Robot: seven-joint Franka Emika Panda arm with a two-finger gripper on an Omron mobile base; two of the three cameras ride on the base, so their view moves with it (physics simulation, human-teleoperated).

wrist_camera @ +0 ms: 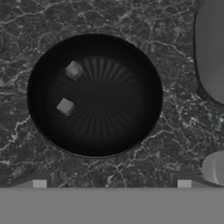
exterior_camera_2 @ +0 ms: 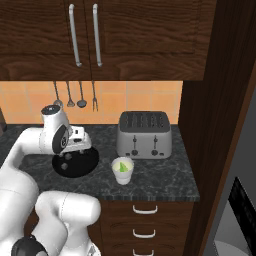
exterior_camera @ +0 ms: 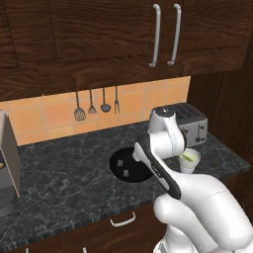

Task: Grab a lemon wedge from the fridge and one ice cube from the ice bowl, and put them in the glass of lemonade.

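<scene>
The ice bowl [wrist_camera: 94,144] is a wide black bowl on the dark counter, holding two pale ice cubes, one [wrist_camera: 73,69] toward the far side and one [wrist_camera: 65,106] nearer. My gripper [wrist_camera: 111,186] hangs open above the bowl's near rim with nothing between its fingers; from the right base it hovers over the ice bowl [exterior_camera_2: 80,167]. The glass of lemonade [exterior_camera_2: 122,172] stands right of the bowl with the lemon wedge [exterior_camera_2: 120,165] resting in it. From the left base, the glass [exterior_camera: 189,162] sits in front of the toaster. The fridge [exterior_camera_2: 235,220] shows as a grey edge at lower right.
A silver toaster [exterior_camera_2: 144,134] stands behind the glass against the tiled wall. Utensils [exterior_camera: 92,106] hang above the counter. A grey coffee machine [exterior_camera: 6,163] sits at the counter's left end. Dark wood cabinets [exterior_camera_2: 85,30] hang overhead and a tall dark panel [exterior_camera_2: 215,125] closes the right side.
</scene>
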